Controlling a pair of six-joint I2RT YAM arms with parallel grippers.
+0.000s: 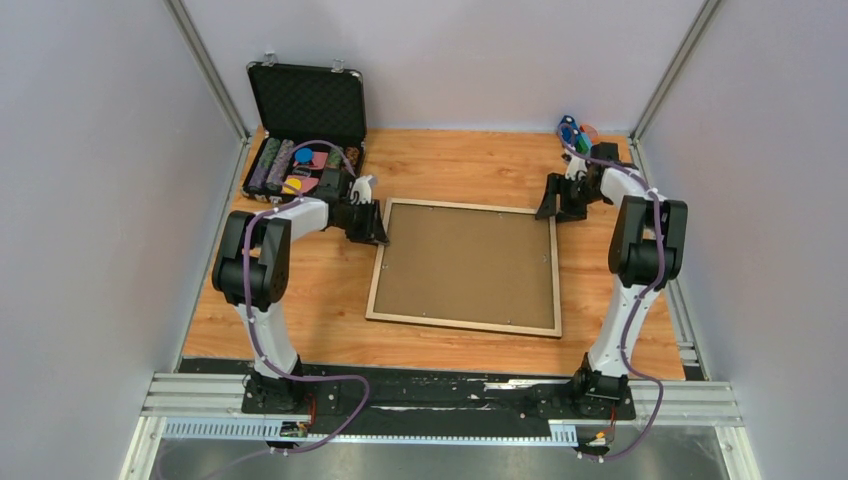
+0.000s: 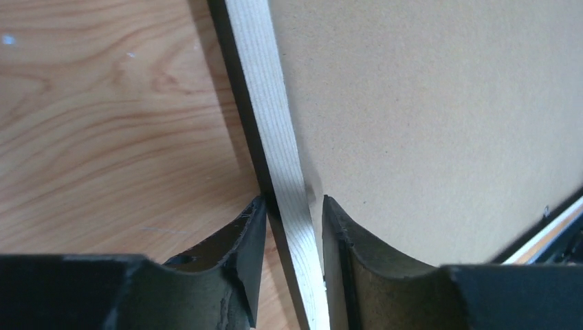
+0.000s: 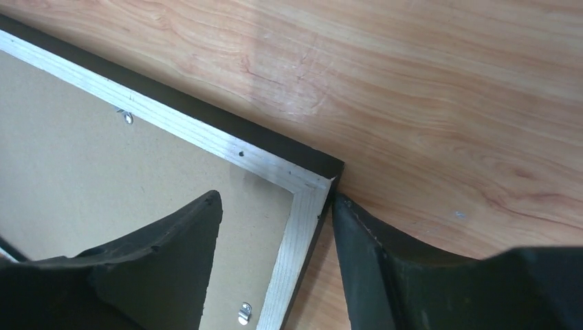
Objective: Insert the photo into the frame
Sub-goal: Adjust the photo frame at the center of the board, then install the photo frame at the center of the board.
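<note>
The frame (image 1: 460,325) lies face down mid-table, pale wood side up, with the brown backing board (image 1: 465,265) inside it. The photo is not in view. My left gripper (image 1: 378,232) is at the frame's left rail. In the left wrist view it (image 2: 294,206) is partly open across the pale rail (image 2: 271,117), one finger outside and one on the board (image 2: 426,103). My right gripper (image 1: 553,208) is at the far right corner. In the right wrist view it (image 3: 276,199) is open and straddles the corner (image 3: 309,185), with its outer finger against the black edge.
An open black chip case (image 1: 305,140) with coloured chips stands at the back left, just behind my left arm. Small coloured items (image 1: 575,132) sit at the back right corner. Metal clips (image 3: 244,313) hold the board. Enclosure walls stand close on both sides.
</note>
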